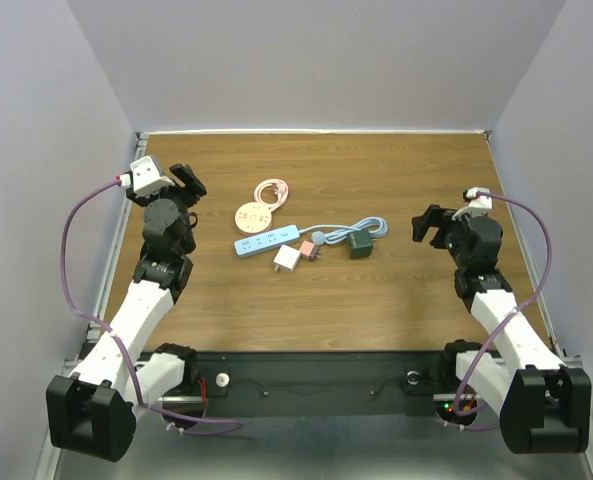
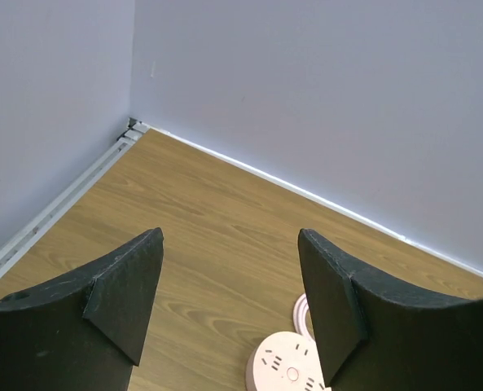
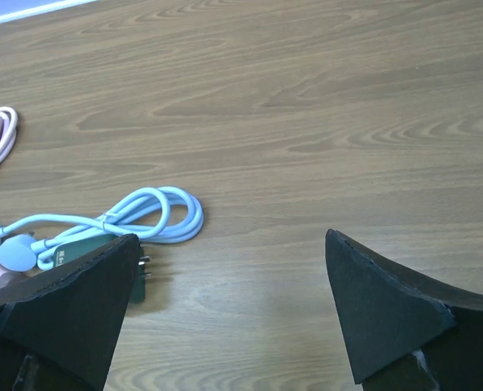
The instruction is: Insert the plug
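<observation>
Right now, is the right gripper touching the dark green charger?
Apart. The top view shows bare table between the open right gripper and the dark green charger.

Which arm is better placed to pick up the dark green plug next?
Probably the right. The right gripper is open and empty, and the dark green plug lies nearest it, on its side of the blue power strip. The left gripper, also open, is farther away.
</observation>
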